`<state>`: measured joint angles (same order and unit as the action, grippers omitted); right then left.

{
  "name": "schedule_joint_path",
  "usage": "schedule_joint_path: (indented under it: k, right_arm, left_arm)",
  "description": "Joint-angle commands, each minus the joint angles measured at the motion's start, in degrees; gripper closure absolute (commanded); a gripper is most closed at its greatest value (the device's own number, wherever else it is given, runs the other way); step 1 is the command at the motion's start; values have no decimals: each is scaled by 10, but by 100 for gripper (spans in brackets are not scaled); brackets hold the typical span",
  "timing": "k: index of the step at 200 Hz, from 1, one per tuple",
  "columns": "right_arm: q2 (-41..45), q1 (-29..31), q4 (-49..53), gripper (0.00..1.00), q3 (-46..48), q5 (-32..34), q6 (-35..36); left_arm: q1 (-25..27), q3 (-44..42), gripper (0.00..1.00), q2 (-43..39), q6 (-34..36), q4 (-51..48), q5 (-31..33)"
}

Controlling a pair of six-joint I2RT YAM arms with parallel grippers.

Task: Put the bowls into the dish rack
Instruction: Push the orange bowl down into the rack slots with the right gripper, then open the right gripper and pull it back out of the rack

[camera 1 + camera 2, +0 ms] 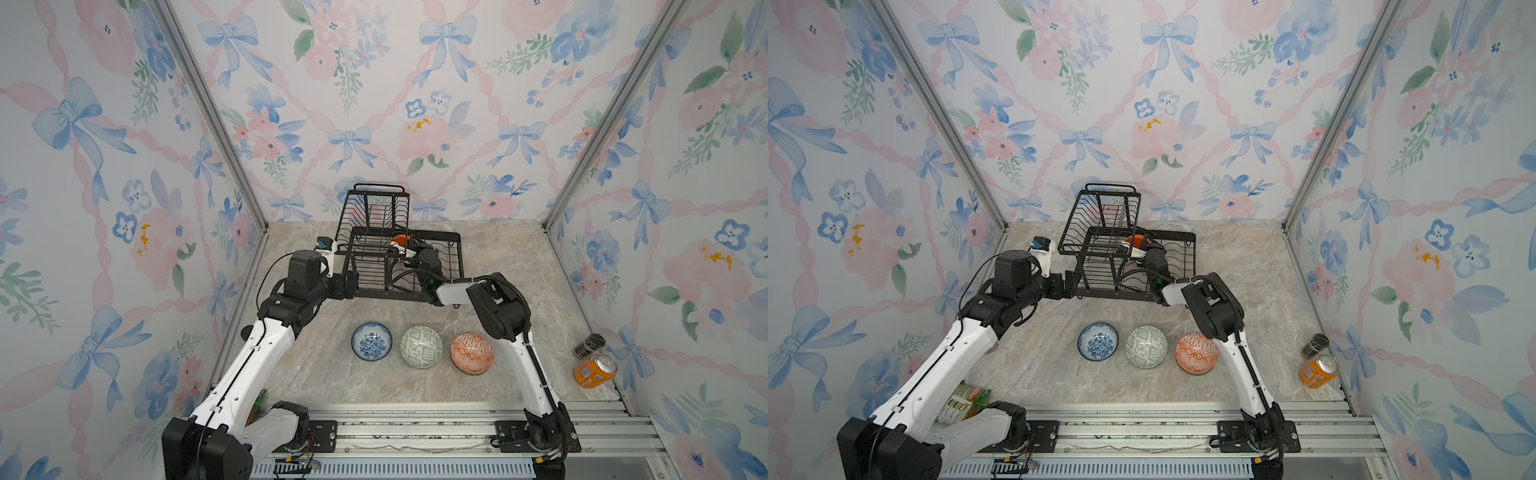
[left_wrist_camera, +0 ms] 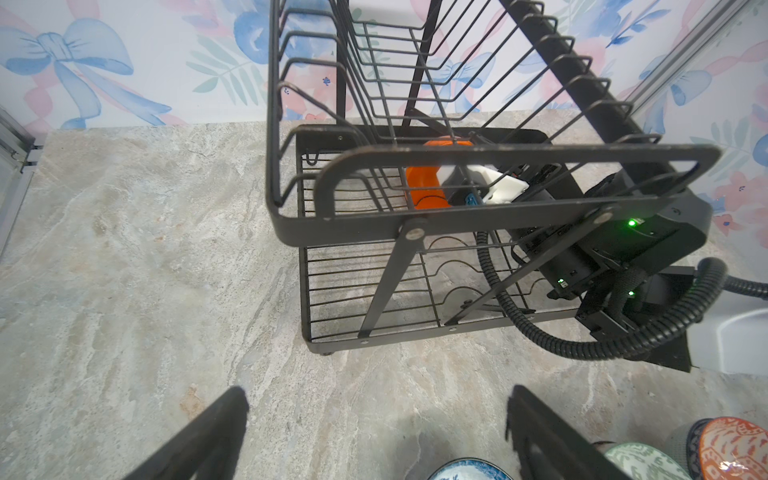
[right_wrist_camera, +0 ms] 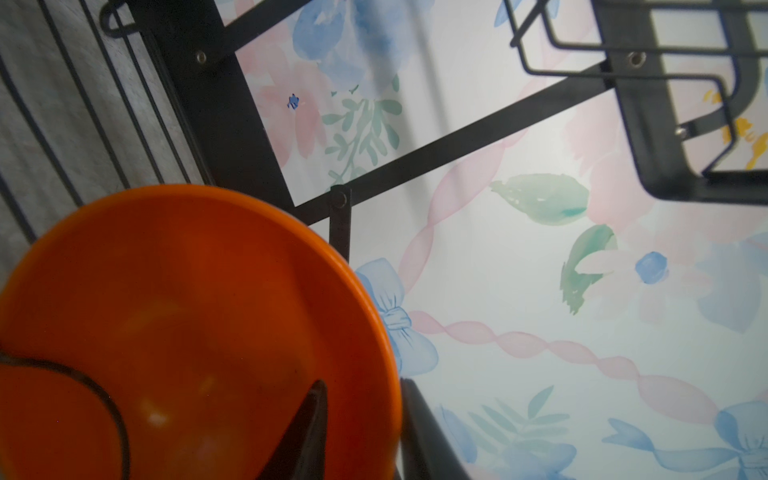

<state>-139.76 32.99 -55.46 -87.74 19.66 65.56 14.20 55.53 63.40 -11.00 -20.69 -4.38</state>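
The black wire dish rack (image 1: 451, 266) stands at the back of the table, seen in both top views. A plain orange bowl (image 3: 187, 311) stands on edge in its lower tray (image 2: 332, 291), under the raised basket. My right gripper (image 3: 363, 382) reaches into the tray and straddles that bowl's rim, one finger inside and one outside, jaws parted. My left gripper (image 2: 376, 395) hangs open and empty by the rack's near left corner. A blue-white bowl (image 1: 371, 340), a grey-green bowl (image 1: 421, 347) and an orange-white bowl (image 1: 472, 354) sit in a row on the table.
An orange can (image 1: 594, 370) lies by a black-lidded jar (image 1: 589, 345) at the right wall. A green packet (image 1: 963, 405) lies by the left arm's base. A metal rail (image 1: 415, 419) runs along the front edge.
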Motion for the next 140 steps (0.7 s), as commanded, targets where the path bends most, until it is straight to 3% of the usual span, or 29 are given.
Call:
schedule_joint_path:
  k: [1,14,37,67,83,140]
  right_arm:
    - [13,2,-4,68,6,10,-7]
    - [21,3,-9,65,13,10,-7]
    - [45,2,-18,51,41,1,-12]
    - [82,1,-16,12,85,-16,-35]
    - [94,-1,-22,2,104,-20,-39]
    - [132,-3,-42,3,173,-36,-56]
  left_arm:
    - [-4,-9,2,4,-1,10,-6]
    - [-3,-9,2,5,-1,10,-6]
    - [-3,-9,2,6,-2,10,-6]
    - [-3,-8,2,10,-3,10,-8]
    - [-2,-7,2,11,-3,10,-9]
    - [-2,-7,2,7,-2,9,-8]
